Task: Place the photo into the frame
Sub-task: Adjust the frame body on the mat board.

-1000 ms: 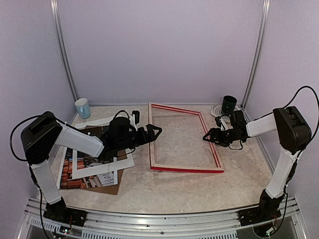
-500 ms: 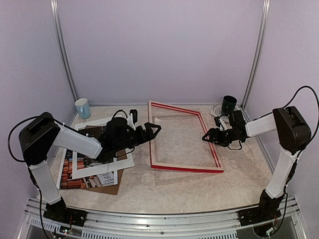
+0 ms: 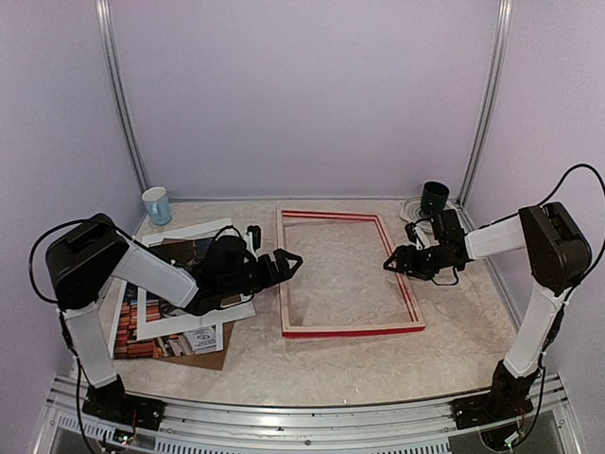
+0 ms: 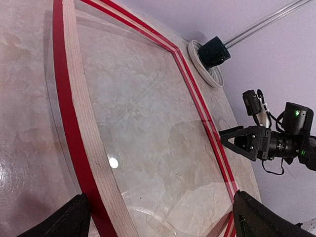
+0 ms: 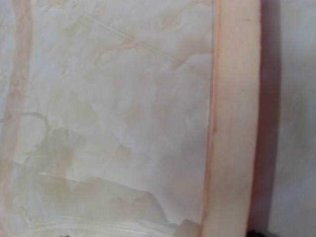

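The frame [image 3: 285,284] is in the middle of the table, its left side still raised, pale wood back up, red edges showing. My left gripper [image 3: 288,262] is open with its left rail [image 4: 84,143] between the fingers [image 4: 74,219]. My right gripper [image 3: 391,262] is open at the right rail [image 5: 232,123], low over it; whether it touches is unclear. Its fingers barely show in its own wrist view. The photo [image 3: 156,342] lies at the left, mostly hidden under the white mat border [image 3: 184,323] and my left arm. Only its strip of colourful books shows.
A brown backing board [image 3: 213,359] lies beneath the photo. A pale blue cup [image 3: 157,204] stands at the back left. A dark cup [image 3: 435,198] on a white round thing stands at the back right, close behind my right arm. Walls close in three sides.
The frame's left side has come down a little and the frame is now less tilted. My left gripper has moved down a little. The right gripper has hardly moved.
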`<state>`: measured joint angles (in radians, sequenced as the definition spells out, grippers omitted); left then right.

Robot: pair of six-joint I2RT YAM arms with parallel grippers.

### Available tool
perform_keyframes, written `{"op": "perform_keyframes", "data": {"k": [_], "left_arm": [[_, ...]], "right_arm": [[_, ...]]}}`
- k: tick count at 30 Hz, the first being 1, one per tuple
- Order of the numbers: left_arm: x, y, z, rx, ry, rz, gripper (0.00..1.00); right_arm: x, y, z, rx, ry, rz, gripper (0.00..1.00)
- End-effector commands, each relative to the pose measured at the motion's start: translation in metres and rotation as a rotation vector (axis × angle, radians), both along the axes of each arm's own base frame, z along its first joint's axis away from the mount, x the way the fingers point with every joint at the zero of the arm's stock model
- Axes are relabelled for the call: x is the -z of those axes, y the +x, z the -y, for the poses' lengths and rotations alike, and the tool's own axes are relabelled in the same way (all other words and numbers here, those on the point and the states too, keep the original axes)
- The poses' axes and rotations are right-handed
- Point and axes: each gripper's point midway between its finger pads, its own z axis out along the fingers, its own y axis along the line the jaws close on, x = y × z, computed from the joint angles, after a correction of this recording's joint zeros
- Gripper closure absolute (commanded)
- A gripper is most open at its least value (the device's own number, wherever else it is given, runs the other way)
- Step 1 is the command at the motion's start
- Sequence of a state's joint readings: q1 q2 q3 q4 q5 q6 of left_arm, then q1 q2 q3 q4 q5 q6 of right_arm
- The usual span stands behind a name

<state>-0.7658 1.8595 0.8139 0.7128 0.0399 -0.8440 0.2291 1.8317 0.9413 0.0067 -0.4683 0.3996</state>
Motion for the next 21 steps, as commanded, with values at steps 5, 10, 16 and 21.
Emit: {"op": "perform_keyframes", "data": {"k": [5,10,16,21], "left_arm": [[0.016,-0.008,0.003,0.025,-0.029,-0.049,0.01],[0.025,-0.008,-0.001,0.012,-0.012,-0.071,0.01],[0.040,-0.006,-0.009,-0.028,0.045,-0.112,0.01],[0.050,-0.005,-0.015,-0.058,0.084,-0.141,0.01]], "right_arm": [[0.033,-0.062,-0.016,-0.080,0.002,-0.225,0.24],[0.034,-0.065,-0.015,-0.080,0.002,-0.229,0.25],[0.027,-0.063,-0.006,-0.052,-0.055,-0.212,0.24],[0.020,-0.066,0.003,-0.029,-0.102,-0.203,0.21]]}}
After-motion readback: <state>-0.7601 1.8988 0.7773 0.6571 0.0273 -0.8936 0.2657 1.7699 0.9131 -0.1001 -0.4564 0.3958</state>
